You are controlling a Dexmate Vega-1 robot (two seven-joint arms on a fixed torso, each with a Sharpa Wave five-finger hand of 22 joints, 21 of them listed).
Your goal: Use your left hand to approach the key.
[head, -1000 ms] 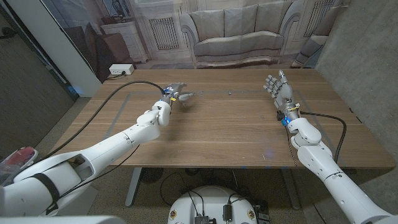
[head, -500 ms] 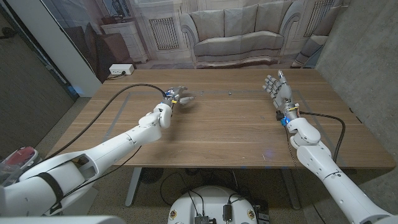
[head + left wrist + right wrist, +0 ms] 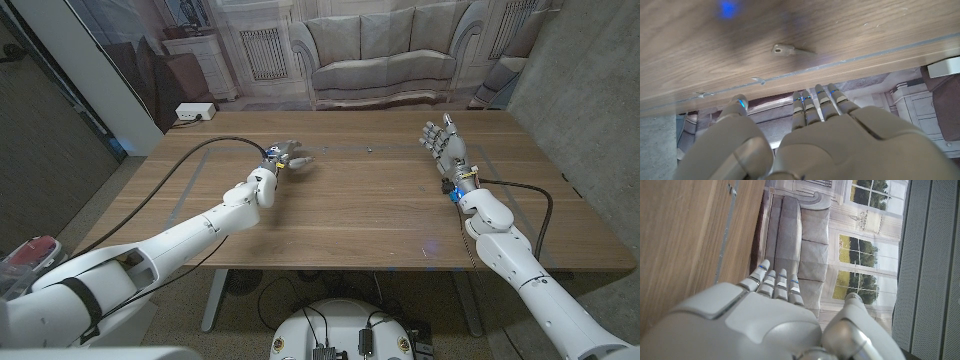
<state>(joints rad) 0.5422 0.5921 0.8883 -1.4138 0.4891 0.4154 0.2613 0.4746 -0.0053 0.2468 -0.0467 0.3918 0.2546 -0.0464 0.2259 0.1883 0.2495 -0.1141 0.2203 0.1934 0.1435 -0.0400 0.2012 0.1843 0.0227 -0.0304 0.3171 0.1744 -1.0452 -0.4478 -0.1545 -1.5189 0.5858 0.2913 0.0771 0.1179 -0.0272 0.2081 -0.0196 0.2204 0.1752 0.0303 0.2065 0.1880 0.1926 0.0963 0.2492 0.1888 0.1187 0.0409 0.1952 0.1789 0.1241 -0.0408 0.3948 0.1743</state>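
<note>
The small metal key (image 3: 788,49), flat with a rounded head and thin shaft, lies on the grained wooden desk (image 3: 360,210) in the head view's upper middle. The left robot hand (image 3: 286,155), smooth and grey, hovers over it, fingers apart, empty. The right robot hand (image 3: 446,142) stands at upper right, fingers spread.

1. Around the key, under the left hand (image 3: 284,156), the wooden table (image 3: 340,215) is bare wood; nothing stands on that stretch.
2. In the left wrist view the key (image 3: 786,49) lies alone beyond the fingertips (image 3: 816,96), with open board all around it.
3. The right hand (image 3: 447,143) stands upright well to the key's right, off the direct line.
4. A black cable (image 3: 190,157) trails along the left arm, behind the hand.
</note>
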